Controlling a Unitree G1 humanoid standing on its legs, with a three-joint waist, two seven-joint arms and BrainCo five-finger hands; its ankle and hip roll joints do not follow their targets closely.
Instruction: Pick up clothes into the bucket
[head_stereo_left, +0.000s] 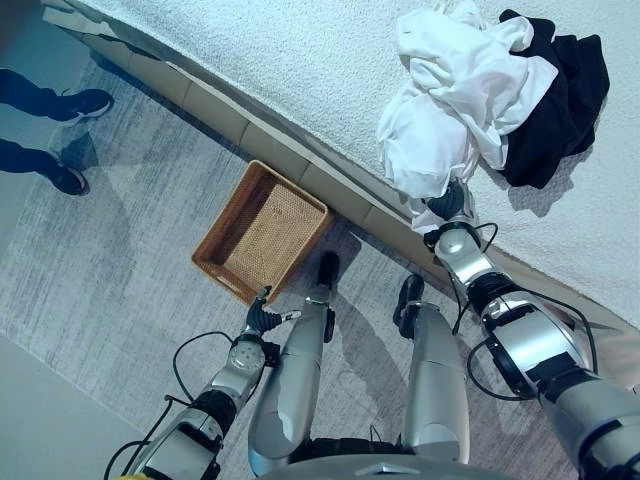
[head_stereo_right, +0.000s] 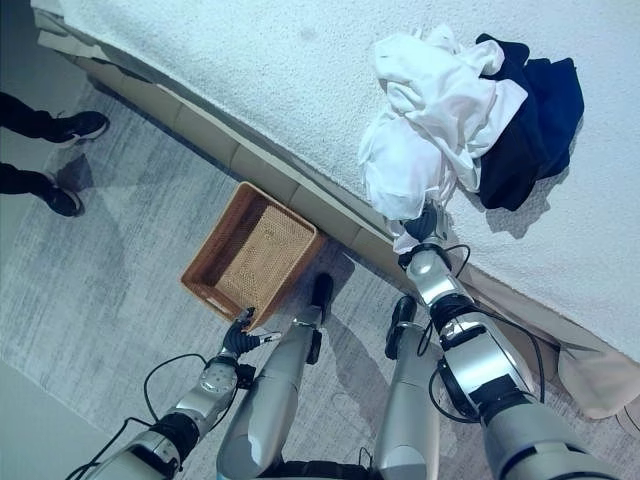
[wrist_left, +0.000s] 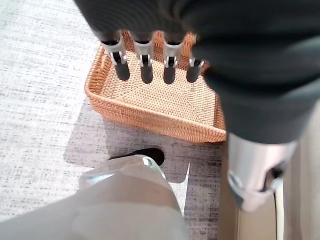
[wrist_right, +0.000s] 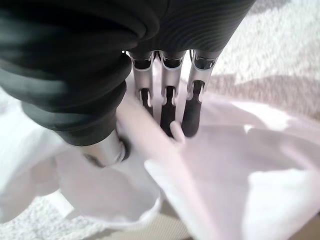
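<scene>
A crumpled white garment (head_stereo_left: 450, 90) lies on the white bed (head_stereo_left: 300, 50), and a black garment (head_stereo_left: 560, 100) lies against its right side. My right hand (head_stereo_left: 455, 205) is at the white garment's near edge. In the right wrist view its fingers (wrist_right: 192, 112) press into the white cloth (wrist_right: 250, 165), with a fold pinched between them and the thumb. The brown wicker basket (head_stereo_left: 222, 215) stands on the floor beside the bed, with nothing in it. My left hand (head_stereo_left: 258, 318) hangs low by the basket's near corner, its fingers (wrist_left: 145, 70) straight and holding nothing.
The bed's beige side (head_stereo_left: 270, 140) runs diagonally between the basket and the clothes. A person's dark shoes (head_stereo_left: 85, 103) stand on the grey carpet (head_stereo_left: 120, 260) at the upper left.
</scene>
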